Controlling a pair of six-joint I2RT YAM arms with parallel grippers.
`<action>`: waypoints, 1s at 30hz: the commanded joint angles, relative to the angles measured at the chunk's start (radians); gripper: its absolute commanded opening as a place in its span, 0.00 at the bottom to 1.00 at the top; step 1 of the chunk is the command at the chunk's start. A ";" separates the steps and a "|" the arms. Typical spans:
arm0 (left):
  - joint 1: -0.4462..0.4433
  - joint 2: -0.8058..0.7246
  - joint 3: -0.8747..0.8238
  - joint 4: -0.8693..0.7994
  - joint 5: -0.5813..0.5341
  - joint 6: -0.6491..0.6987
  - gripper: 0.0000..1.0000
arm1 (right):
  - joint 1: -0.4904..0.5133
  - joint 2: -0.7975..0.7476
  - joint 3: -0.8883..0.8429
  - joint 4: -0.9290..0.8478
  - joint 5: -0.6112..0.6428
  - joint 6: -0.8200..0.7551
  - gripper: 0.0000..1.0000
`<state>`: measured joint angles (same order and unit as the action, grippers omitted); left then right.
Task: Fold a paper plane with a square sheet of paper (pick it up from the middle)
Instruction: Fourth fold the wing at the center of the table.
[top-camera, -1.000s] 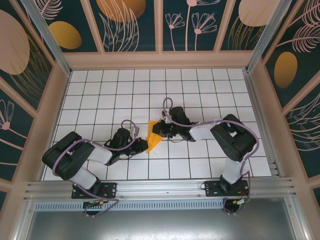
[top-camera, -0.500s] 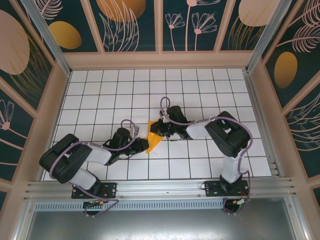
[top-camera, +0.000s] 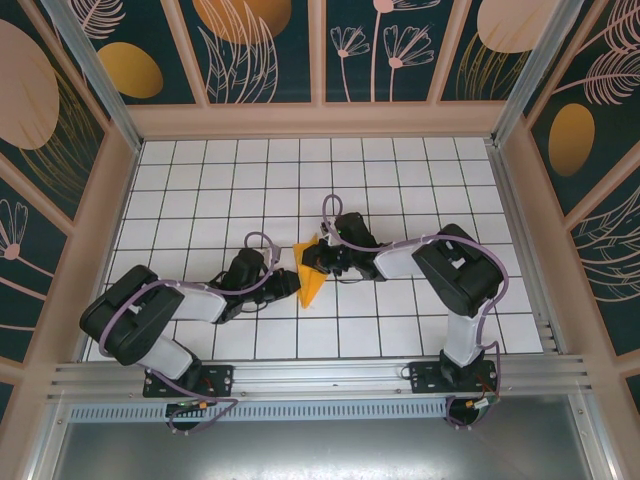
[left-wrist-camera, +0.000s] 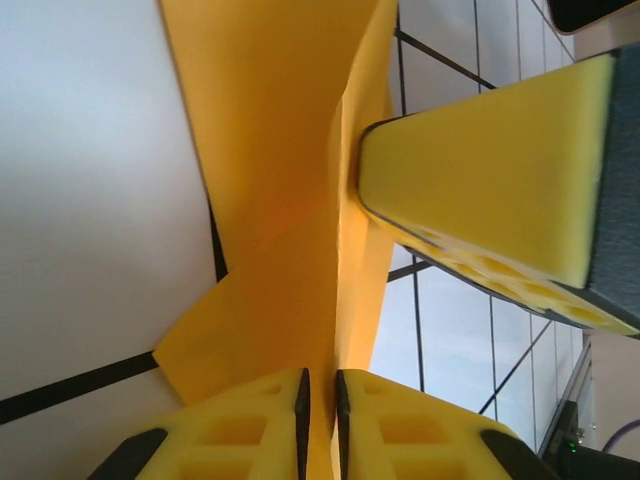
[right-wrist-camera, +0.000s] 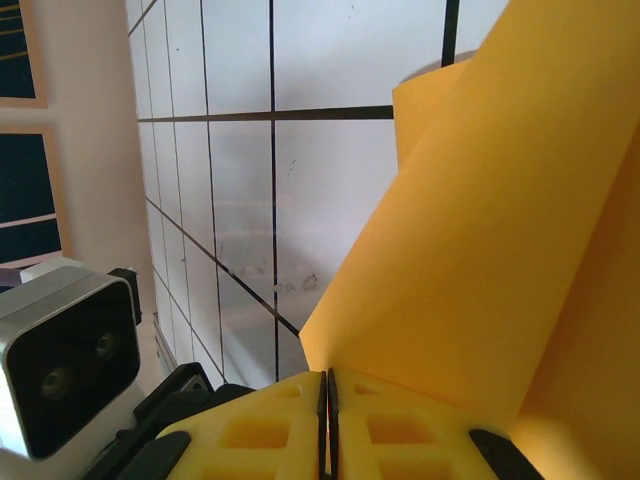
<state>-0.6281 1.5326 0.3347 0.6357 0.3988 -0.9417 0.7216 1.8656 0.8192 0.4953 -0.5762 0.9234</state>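
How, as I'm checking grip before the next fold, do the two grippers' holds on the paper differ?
The left gripper pinches the nearer part of the square sheet of paper from the left; the right gripper pinches its farther part from the right. The left's jaws show a slim gap; the right's show a slimmer one. Neither is fully shut on it.

White counter (top-camera: 200, 170), ruled by thin dark lines into square tiles. Boxed on three sides by dark teal wall panels (top-camera: 400, 70) printed with pale leaves, flowers and orange ovals (top-camera: 130, 70), set in pale wooden framing (top-camera: 320, 120). Slanting metal posts (top-camera: 95, 70) at the far corners. Along the near edge, a ribbed aluminium rail (top-camera: 320, 375), then a perforated strip (top-camera: 300, 412). Faint grey smudges (right-wrist-camera: 270, 280) on one tile, seen close up.
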 joint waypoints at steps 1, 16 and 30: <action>0.005 0.012 -0.004 0.001 -0.005 -0.013 0.20 | -0.003 -0.028 -0.011 0.028 -0.003 0.005 0.14; 0.005 -0.280 -0.014 -0.194 -0.204 -0.002 0.33 | -0.018 -0.221 -0.037 -0.263 0.157 -0.054 0.58; 0.005 -0.334 -0.020 -0.217 -0.192 0.026 0.32 | 0.027 -0.158 0.025 -0.305 0.118 -0.180 0.60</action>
<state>-0.6281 1.2160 0.3187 0.4213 0.1871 -0.9466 0.7368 1.7046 0.8249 0.1703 -0.4259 0.8146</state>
